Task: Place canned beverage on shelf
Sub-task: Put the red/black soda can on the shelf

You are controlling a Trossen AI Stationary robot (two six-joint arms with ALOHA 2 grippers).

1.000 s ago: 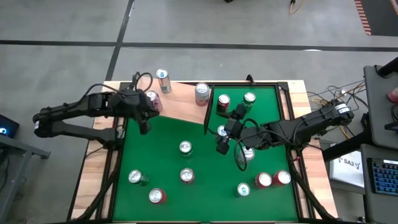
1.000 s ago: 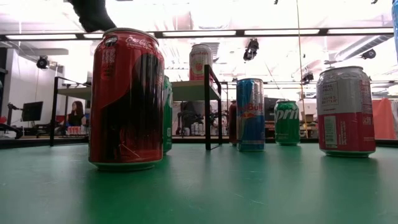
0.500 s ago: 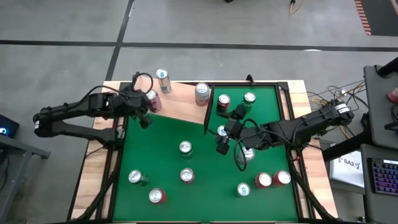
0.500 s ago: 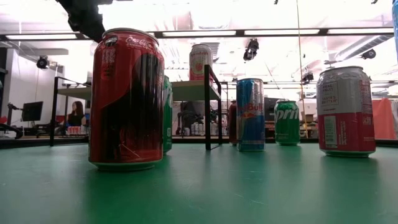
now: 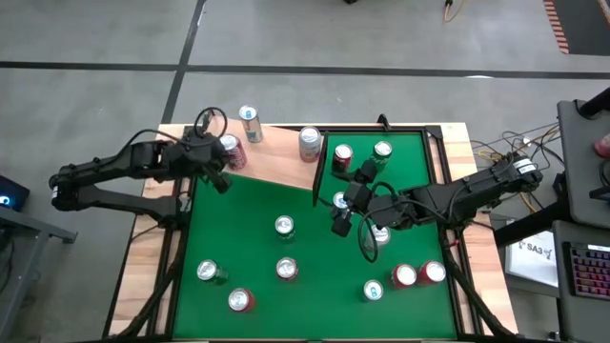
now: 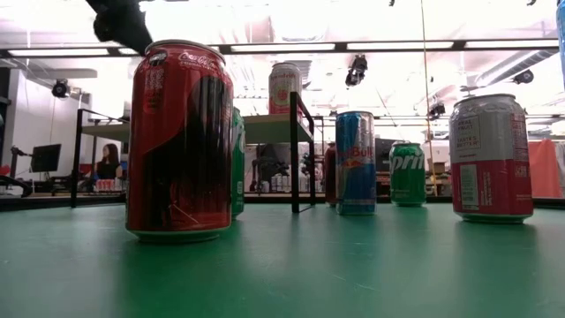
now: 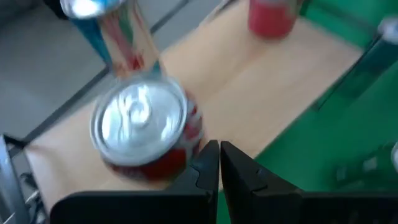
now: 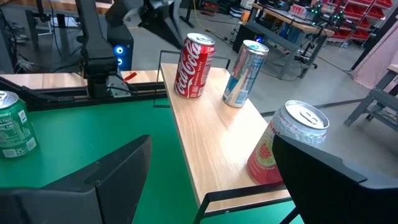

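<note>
I've got the right pincer (image 8: 208, 186) w/ both fingers (image 8: 106, 180) spread wide, nothing between them. Past them, the shelf (image 8: 214, 134) runs away as a pale wood board next to the green surface (image 8: 81, 134). 3 cans stand on the board: a Coke (image 8: 196, 66) at the far end, a slim blue/silver can (image 8: 244, 73) just beside it, a pink/silver can (image 8: 287, 142) at the near end by the dark end panel (image 8: 242, 198). A green can (image 8: 13, 132) sits on the surface, well apart from the board. The other arm (image 8: 152, 17) hangs just beyond the Coke.
</note>
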